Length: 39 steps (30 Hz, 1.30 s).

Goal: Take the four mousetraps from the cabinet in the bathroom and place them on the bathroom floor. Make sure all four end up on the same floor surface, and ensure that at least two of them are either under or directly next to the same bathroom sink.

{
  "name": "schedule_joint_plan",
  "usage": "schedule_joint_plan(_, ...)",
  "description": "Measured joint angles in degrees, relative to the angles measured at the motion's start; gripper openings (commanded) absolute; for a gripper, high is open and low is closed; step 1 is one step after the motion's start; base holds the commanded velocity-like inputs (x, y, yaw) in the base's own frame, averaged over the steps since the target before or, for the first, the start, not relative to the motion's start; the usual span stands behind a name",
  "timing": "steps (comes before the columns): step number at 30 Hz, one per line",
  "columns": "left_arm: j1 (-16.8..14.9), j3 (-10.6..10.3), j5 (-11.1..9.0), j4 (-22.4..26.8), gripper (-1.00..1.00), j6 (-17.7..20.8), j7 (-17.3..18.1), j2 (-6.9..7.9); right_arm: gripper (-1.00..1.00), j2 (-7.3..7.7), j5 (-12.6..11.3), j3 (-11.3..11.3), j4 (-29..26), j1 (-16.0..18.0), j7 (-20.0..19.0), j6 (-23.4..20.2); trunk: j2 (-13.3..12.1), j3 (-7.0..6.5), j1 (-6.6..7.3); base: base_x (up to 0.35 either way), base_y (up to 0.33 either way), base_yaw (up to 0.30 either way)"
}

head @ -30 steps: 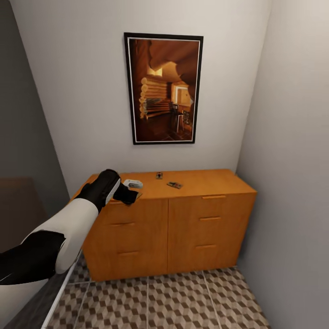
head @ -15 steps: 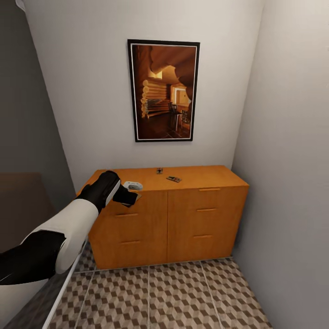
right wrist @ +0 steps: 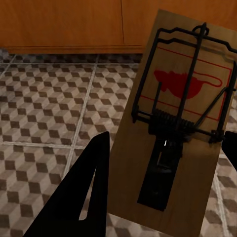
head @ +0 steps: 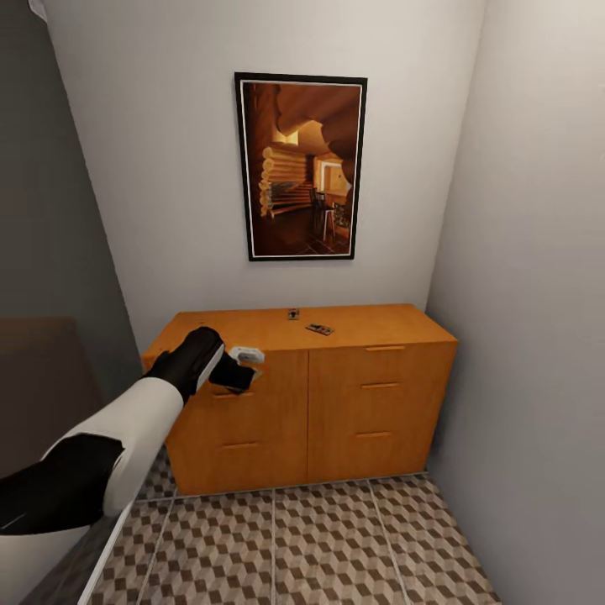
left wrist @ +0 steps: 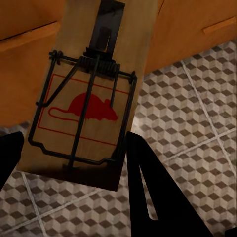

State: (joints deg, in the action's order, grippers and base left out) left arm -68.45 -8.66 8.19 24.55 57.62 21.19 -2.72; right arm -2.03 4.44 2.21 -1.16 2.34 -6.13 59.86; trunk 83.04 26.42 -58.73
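The orange-brown cabinet (head: 370,403) stands against the back wall. Two mousetraps (head: 293,314) (head: 319,329) lie on its top. My left gripper (head: 238,374) hangs in front of the cabinet's upper left drawer, shut on a third mousetrap (left wrist: 89,108). That wooden board, with its red mouse print, sits between the dark fingers (left wrist: 148,182) of the left gripper (left wrist: 74,140). My right gripper (right wrist: 168,140) is shut on another mousetrap (right wrist: 177,123) above the bathroom floor (right wrist: 54,113). The cube-pattern bathroom floor (head: 319,546) spreads in front of the cabinet. The bathroom sink is out of view.
A framed picture (head: 301,166) hangs above the cabinet. A pale wall (head: 538,336) closes in on the right and a dark grey wall (head: 42,210) on the left. A pale raised edge (head: 105,546) borders the tiles at lower left.
The camera drew back from the cabinet a second ago. Since then my left gripper has sunk a little in front of the cabinet, still holding its mousetrap.
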Motion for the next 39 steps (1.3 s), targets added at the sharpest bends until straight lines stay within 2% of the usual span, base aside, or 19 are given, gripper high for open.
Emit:
schedule_joint_plan(9,2.6,0.0,0.0,0.0,-1.00,-0.1,0.1,-0.69,-1.00,0.00,0.0,0.0,0.0,0.0,0.0,0.0,0.0,0.00,0.00,0.000,0.000,0.000)
schedule_joint_plan(13,3.1,0.0,0.0,-0.3,-1.00,-0.1,0.1,-1.60,-1.00,0.00,0.0,0.0,0.0,0.0,0.0,0.0,0.0,0.00,0.00,0.000,0.000,0.000)
schedule_joint_plan(16,3.3,-0.2,-0.1,-2.3,-1.00,-1.2,0.1,-2.69,-1.00,0.00,0.0,0.0,0.0,0.0,0.0,0.0,0.0,0.00,0.00,0.000,0.000,0.000)
schedule_joint_plan(20,3.8,-0.4,0.0,-6.6,-1.00,-6.0,0.1,-3.65,-1.00,0.00,0.0,0.0,0.0,0.0,0.0,0.0,0.0,0.00,0.00,0.000,0.000,0.000)
schedule_joint_plan(26,4.1,-0.3,0.0,-11.8,-1.00,-10.2,0.0,-3.85,-1.00,0.00,0.0,0.0,0.0,0.0,0.0,0.0,0.0,0.00,0.00,0.000,0.000,0.000)
schedule_joint_plan(33,7.2,-0.2,0.0,-19.5,-1.00,-20.8,-0.4,-3.80,-1.00,0.00,0.0,0.0,0.0,0.0,0.0,0.0,0.0,0.00,0.00,0.000,0.000,0.000)
schedule_joint_plan(39,9.8,-0.3,-0.1,-25.7,-1.00,-29.6,-5.1,-3.78,-1.00,0.02,0.0,0.0,0.0,0.0,0.0,0.0,0.0,0.00,0.00,0.000,0.000,0.000)
